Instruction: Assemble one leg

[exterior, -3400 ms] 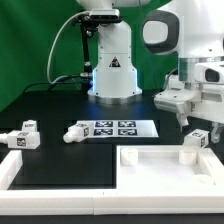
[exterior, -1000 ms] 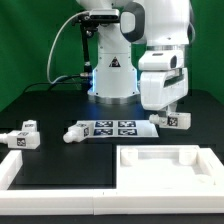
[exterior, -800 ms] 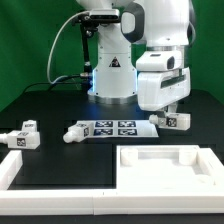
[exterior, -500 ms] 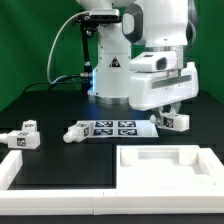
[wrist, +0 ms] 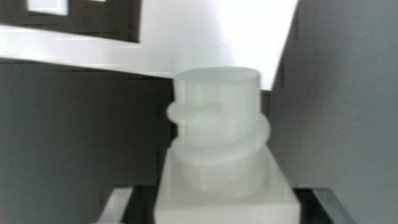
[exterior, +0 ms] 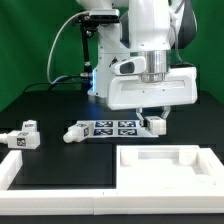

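My gripper is shut on a leg, a short white peg with a black-and-white tag. It holds the leg just above the table, by the marker board's end on the exterior view's right. In the wrist view the leg fills the middle, its ribbed round end pointing away, with dark fingers on both sides. The large white rimmed panel lies at the front. More legs lie at the exterior view's left: two together and one by the marker board.
The marker board lies flat mid-table and also shows in the wrist view. The robot base stands behind it with cables. A green backdrop closes the rear.
The arm has swung from the exterior view's right toward the middle with the leg in its grip. The hand has turned and now hangs slightly higher, by the marker board's end.
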